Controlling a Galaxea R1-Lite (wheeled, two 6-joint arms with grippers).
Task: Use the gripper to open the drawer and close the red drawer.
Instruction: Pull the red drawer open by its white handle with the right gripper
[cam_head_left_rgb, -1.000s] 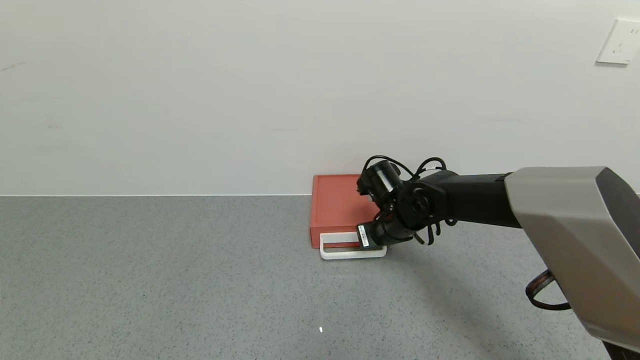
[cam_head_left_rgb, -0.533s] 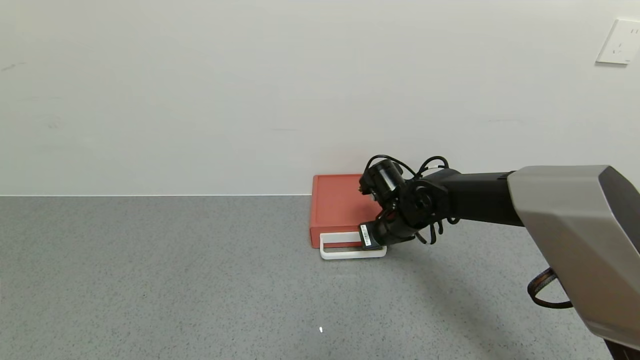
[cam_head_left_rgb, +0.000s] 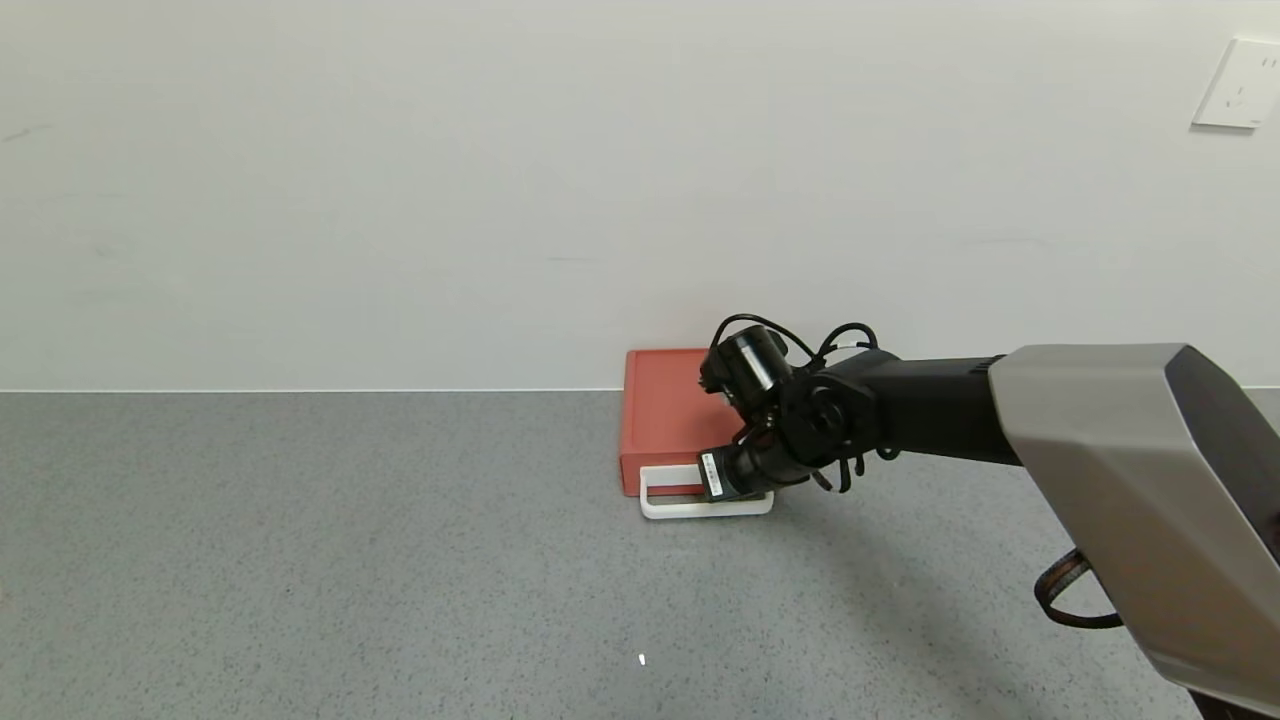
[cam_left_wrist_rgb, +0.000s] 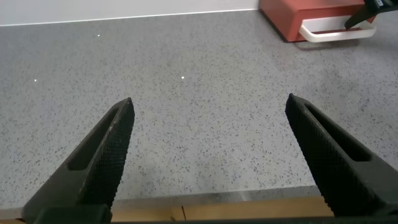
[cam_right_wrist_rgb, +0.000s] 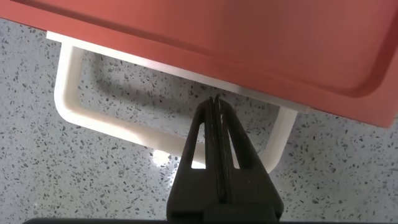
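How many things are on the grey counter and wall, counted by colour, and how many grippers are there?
Orange-red: 1, the drawer
White: 2, the loop handle and the wall plate
Black grippers: 2, the right gripper inside the handle loop, the left gripper over bare counter
Total: 5

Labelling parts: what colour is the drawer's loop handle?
White, against the orange-red drawer; the handle shows best in the right wrist view.

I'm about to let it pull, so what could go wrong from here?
The right tool is shut, its tips inside the white handle loop rather than clamped on the bar, so it might slip out on the pull. The drawer is small and looks unanchored on the table; the whole box may slide instead of opening.
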